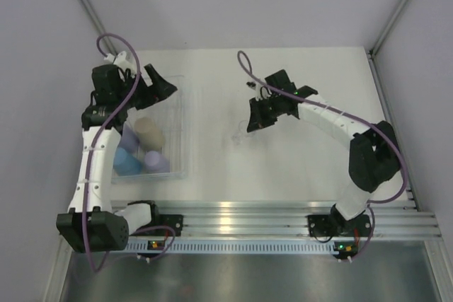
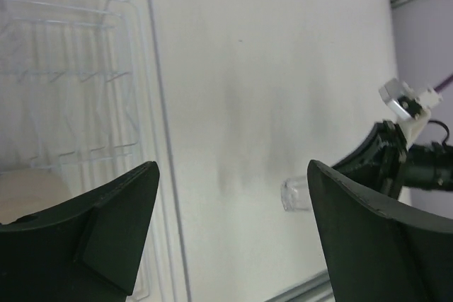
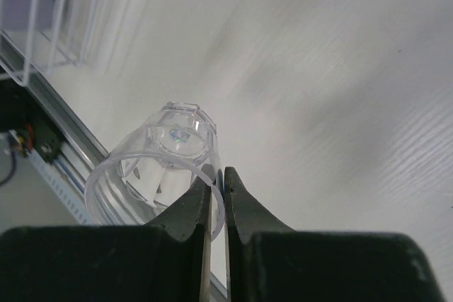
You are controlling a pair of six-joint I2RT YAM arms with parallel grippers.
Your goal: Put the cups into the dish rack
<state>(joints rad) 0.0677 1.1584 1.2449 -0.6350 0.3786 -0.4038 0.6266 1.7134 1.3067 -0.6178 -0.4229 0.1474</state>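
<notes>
The clear dish rack [image 1: 180, 104] lies at the left. In its near half are a beige cup [image 1: 148, 131], a blue cup [image 1: 127, 163] and two lavender cups [image 1: 157, 162], one of them [image 1: 129, 139] partly under my left arm. My left gripper [image 1: 159, 84] is open and empty over the rack's far end; the left wrist view [image 2: 233, 175] shows the rack's rim [image 2: 152, 68]. My right gripper [image 1: 255, 119] is shut on the rim of a clear cup [image 3: 159, 167], one finger inside it, just above the table right of the rack. I can make out no other clear cups.
Metal rails [image 1: 283, 217] run along the table's near edge, seen close below the held cup in the right wrist view [image 3: 64, 167]. Grey walls stand on the left, right and far sides. White table lies between rack and right arm.
</notes>
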